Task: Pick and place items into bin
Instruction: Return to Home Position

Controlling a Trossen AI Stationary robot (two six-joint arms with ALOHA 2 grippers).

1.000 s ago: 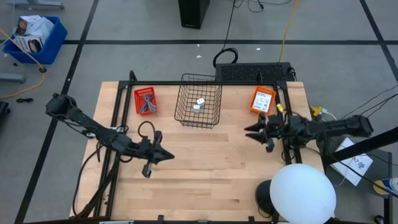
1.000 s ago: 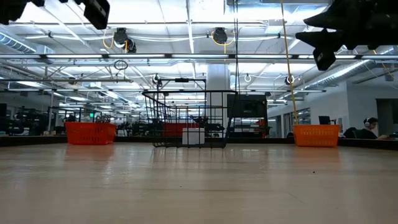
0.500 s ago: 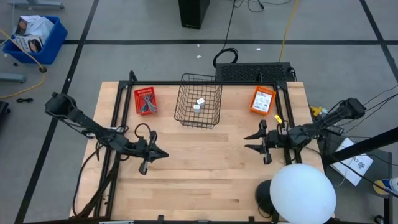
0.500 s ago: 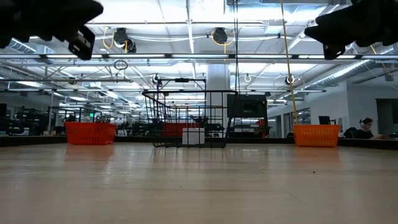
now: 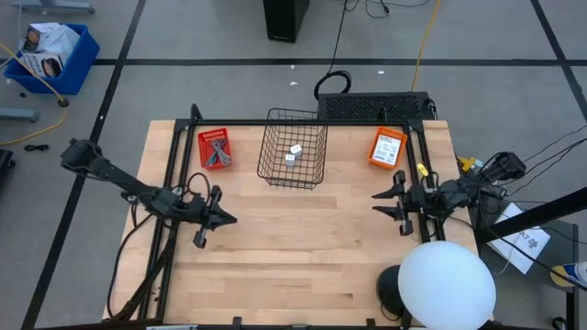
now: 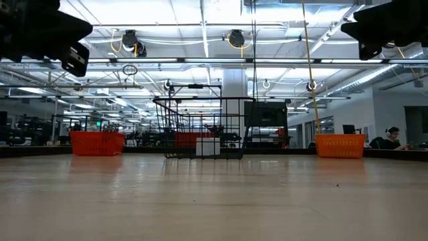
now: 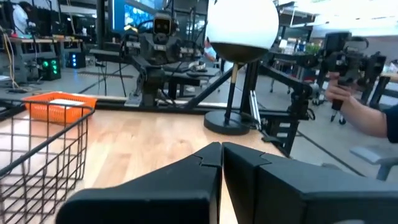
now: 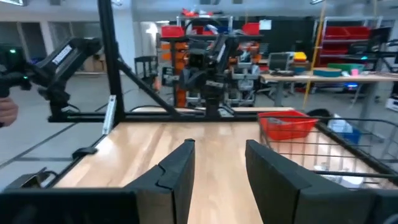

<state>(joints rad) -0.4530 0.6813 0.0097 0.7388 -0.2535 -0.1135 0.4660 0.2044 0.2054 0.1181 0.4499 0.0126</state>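
A black wire basket (image 5: 293,158) stands at the table's far middle with two tiny white cubes (image 5: 293,154) on its bottom; it also shows in the low view (image 6: 200,127). A red bin (image 5: 215,148) with thin sticks stands to its left. An orange bin (image 5: 387,148) with a white packet stands to its right. My left gripper (image 5: 229,219) is shut and empty above the table's left middle, pointing right; its fingers (image 7: 221,163) meet. My right gripper (image 5: 379,203) is open and empty above the right middle, pointing left; its fingers (image 8: 180,165) stand apart.
A lamp with a white globe (image 5: 447,282) stands at the near right corner. A black frame (image 5: 303,122) runs along the far edge and both sides. A person's hand (image 7: 357,112) shows beyond the table. Bare wood (image 5: 303,238) lies between the grippers.
My left gripper has drawn back toward the table's left edge and has stayed shut. My right gripper has drawn back a little toward the right edge, as its arm has folded back, and has stayed open. The basket and both bins have kept still.
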